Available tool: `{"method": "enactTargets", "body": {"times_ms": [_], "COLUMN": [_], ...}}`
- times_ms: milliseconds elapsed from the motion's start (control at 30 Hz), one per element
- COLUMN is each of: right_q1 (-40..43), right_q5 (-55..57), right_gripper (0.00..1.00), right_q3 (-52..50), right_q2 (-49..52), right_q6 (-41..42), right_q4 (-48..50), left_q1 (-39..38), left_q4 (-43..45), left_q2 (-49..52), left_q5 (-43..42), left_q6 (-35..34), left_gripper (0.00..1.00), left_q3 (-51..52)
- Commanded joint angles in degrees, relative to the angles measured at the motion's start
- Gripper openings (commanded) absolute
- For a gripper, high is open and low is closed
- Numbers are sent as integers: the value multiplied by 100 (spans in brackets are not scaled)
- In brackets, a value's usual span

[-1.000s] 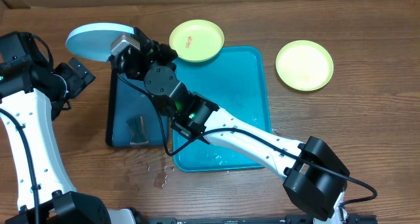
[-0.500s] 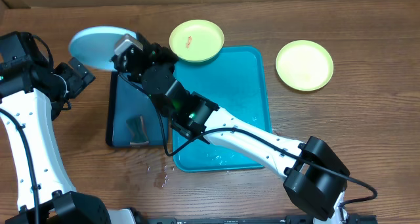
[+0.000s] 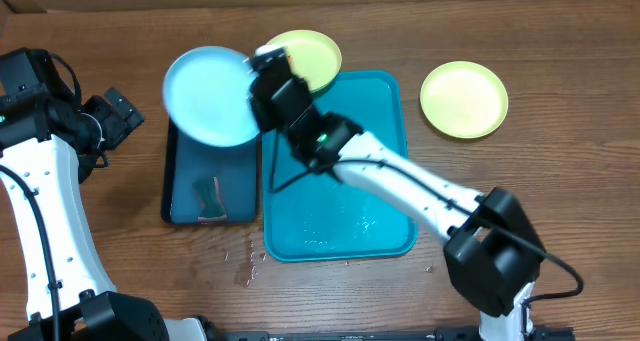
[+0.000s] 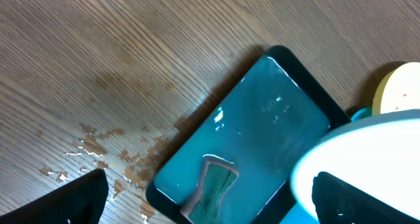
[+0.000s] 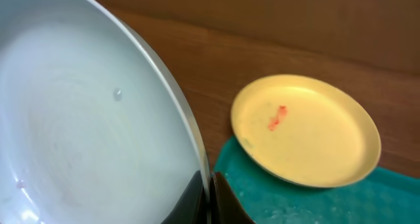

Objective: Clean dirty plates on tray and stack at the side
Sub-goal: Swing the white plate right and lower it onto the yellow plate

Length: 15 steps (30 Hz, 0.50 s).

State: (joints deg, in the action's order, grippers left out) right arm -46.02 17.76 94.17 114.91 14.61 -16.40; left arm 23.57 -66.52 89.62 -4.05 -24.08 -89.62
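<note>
Wooden table [image 3: 560,201], wet patches near its front edge. The large bright teal rectangular plastic tray [image 3: 385,131] lies mid-table with water on its floor; no plate lies flat inside it. Just left of it is the smaller dark navy tray [image 3: 167,186], holding water and a greenish sponge or cloth [image 4: 213,184]; you can't tell which.

Progress, as a judgement: roughly one plate done, one in hand, one to go, and no stack yet.
- The pale yellow round plastic plate with lime rim [image 3: 464,99] sits on the table, well right of the teal tray. It looks clean, so likely finished.
- The light blue round plate [image 3: 205,93] is held tilted above the far end of the dark tray. Its face looks clean and glossy, with a water bead.
- The second pale yellow plate [image 3: 315,53] rests across the teal tray's far-left corner, partly off it, with a red smear [image 5: 275,117] on it. You'd have to clean this one.

The right gripper [image 5: 210,188] is clamped on the blue plate's rim. The left gripper [image 3: 130,121] hangs by the dark tray's left side, fingers apart, holding nothing.
</note>
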Motion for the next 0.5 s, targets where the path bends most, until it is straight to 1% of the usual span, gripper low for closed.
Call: {"method": "enactTargets", "body": {"times_ms": [0, 100, 233, 300, 367, 467], "right_q1": [796, 1644, 2992, 3692, 4284, 5086], "right_q5": [-568, -1145, -2256, -2730, -2931, -2938], "right_gripper": [4, 4, 4, 4, 4, 4], "right_q3": [83, 83, 79, 76, 72, 72], "right_q2": [-367, -538, -560, -551, -540, -516], "right_q6": [719, 1080, 1593, 1716, 1714, 1707], "right_q4": [-181, -557, -1154, -1478, -1768, -2258], "left_q1": [2, 2, 2, 2, 2, 2], "left_q4": [-11, -13, -13, -13, -13, -13], "left_q2": [-39, -39, -39, -39, -39, -39], "left_q5": [0, 0, 2, 2, 0, 0], "left_q6": [-79, -79, -79, -79, -79, -79], "left_gripper": [100, 100, 100, 100, 100, 100], "left_q3": [-96, -96, -96, -96, -96, -96]}}
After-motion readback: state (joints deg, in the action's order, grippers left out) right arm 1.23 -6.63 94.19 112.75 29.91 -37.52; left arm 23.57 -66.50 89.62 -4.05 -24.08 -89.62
